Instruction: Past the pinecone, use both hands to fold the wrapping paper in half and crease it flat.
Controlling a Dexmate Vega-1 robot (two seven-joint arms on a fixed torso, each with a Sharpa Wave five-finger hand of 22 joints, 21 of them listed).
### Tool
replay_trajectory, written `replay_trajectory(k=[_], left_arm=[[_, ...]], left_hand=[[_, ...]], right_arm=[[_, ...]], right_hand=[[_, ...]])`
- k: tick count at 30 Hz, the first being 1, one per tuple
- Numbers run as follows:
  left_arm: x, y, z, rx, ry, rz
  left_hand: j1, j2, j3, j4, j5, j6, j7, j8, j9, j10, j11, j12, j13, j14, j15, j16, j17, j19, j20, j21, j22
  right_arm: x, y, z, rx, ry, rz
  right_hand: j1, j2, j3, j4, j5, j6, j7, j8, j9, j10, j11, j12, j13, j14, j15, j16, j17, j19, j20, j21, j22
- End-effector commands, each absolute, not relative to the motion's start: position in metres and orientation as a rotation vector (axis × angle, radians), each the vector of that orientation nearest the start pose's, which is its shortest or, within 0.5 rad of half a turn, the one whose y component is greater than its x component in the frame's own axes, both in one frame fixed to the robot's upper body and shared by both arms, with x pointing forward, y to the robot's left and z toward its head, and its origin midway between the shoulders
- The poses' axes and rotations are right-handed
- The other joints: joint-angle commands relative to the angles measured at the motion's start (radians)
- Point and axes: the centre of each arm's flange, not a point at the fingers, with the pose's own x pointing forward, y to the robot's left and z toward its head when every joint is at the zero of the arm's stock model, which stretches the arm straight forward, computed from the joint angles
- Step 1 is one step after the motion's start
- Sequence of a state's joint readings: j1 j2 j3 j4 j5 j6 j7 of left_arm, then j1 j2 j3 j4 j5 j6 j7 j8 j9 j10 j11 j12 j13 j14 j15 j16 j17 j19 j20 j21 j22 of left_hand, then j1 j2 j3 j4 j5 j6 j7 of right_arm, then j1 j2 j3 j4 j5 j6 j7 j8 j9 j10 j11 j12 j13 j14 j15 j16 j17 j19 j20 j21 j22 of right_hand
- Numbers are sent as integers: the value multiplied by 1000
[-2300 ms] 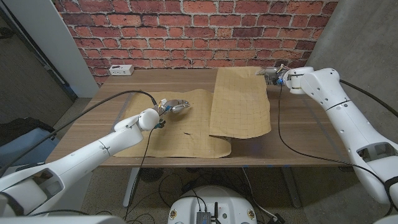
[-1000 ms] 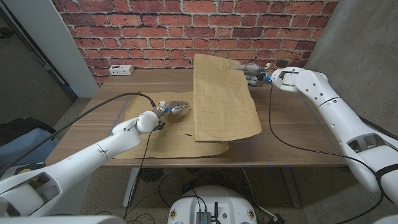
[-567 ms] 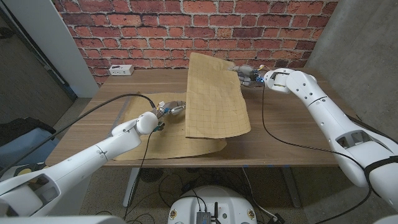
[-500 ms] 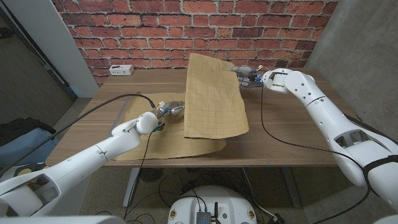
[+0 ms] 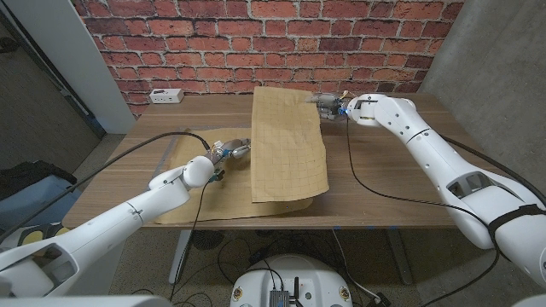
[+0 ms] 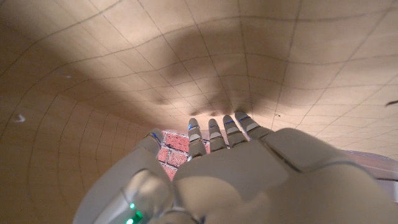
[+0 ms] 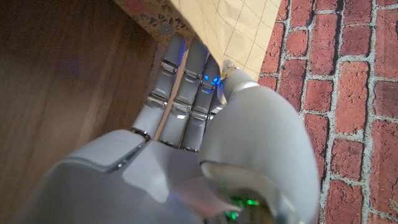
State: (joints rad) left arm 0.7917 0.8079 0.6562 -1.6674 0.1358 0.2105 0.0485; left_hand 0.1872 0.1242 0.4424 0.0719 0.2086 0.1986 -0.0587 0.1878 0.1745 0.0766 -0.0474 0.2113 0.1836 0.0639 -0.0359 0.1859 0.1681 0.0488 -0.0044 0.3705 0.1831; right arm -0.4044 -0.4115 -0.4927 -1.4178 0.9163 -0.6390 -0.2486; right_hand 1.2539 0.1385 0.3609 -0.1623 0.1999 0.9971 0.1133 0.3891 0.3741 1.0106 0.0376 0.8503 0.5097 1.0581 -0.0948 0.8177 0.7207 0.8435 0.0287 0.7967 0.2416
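The right hand [image 5: 329, 106] is pinching a raised corner of the wrapping paper [image 5: 288, 143] near the surface's [image 5: 392, 183] far edge, folding it over, while the left hand [image 5: 232, 151] is held open just above the flat half.

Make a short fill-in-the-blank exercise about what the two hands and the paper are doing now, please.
1. The right hand holds a corner of the ____ paper.
2. The left hand is held open just above the part of the paper that lies on the ____.
3. The wall behind is made of ____.

Missing words: wrapping; table; brick
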Motion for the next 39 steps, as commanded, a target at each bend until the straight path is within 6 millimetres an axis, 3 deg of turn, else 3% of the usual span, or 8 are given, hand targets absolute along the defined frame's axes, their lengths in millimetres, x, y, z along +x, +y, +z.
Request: replay_trajectory(k=[1,7,8,11,15,19,23,39], left_arm=[[608,256,-23,957,-563,-16],[589,265,-8,853,-697,142],[585,266,-7,842,-719,172],[573,268,-4,803,-799,279],[558,269,-6,745,-897,407],[544,268,-10,672,-990,508],[531,266,-9,625,-1062,533],[494,269,-2,522,-1266,452]], left_hand=[[-1,22,19,7,8,79,36,22,6,64,7,17,2,65,4,11,1,93,49,10,2],[59,43,101,-15,-5,238,91,35,8,225,37,39,3,214,22,18,0,190,113,24,4],[63,43,117,-13,-12,269,104,36,10,264,46,44,4,271,34,27,3,210,144,28,5],[64,41,157,-1,-27,416,134,67,19,432,51,84,18,402,34,43,9,254,169,37,10],[75,50,197,1,-34,648,176,199,90,696,55,195,91,676,34,136,59,357,126,85,24],[129,60,192,-39,-30,699,169,316,189,808,64,317,208,822,23,270,206,433,116,145,47],[149,60,185,-51,-29,709,164,365,240,825,63,359,267,861,9,329,275,456,113,173,59],[144,52,186,-36,-28,650,165,383,286,761,63,364,326,820,4,330,310,422,117,181,68]], right_arm=[[668,-153,117,-124,-152,146],[666,-151,118,-183,-172,96],[666,-151,118,-188,-175,91],[665,-150,119,-205,-183,75],[664,-147,122,-228,-187,53],[661,-144,125,-264,-198,34],[653,-138,132,-311,-207,16],[610,-59,154,-724,-237,-128]], right_hand=[[-9,-5,12,1,-1,25,17,2,4,6,4,3,1,46,-40,-5,6,2,0,10,-1],[-9,-7,16,0,-1,28,17,0,4,8,6,6,2,48,-41,-10,9,-3,2,17,-2],[-9,-8,17,0,-1,28,17,0,4,8,6,6,2,48,-41,-11,10,-4,2,19,-2],[-9,-8,18,-1,-1,30,16,-1,4,9,2,7,2,49,-39,-11,13,-6,2,22,-3],[-10,-9,20,-1,-1,32,18,-1,5,8,3,7,2,52,-40,-13,16,-8,2,27,-3],[-11,-12,23,-2,-1,35,18,-2,6,9,3,8,1,53,-39,-16,20,-9,2,34,-4],[-13,-14,24,-1,-1,35,18,-3,8,12,0,9,0,61,-41,-17,22,-7,1,42,-5],[-37,-27,42,2,6,48,5,-22,-5,14,-6,9,-11,168,-66,-12,34,88,-42,128,-14]])
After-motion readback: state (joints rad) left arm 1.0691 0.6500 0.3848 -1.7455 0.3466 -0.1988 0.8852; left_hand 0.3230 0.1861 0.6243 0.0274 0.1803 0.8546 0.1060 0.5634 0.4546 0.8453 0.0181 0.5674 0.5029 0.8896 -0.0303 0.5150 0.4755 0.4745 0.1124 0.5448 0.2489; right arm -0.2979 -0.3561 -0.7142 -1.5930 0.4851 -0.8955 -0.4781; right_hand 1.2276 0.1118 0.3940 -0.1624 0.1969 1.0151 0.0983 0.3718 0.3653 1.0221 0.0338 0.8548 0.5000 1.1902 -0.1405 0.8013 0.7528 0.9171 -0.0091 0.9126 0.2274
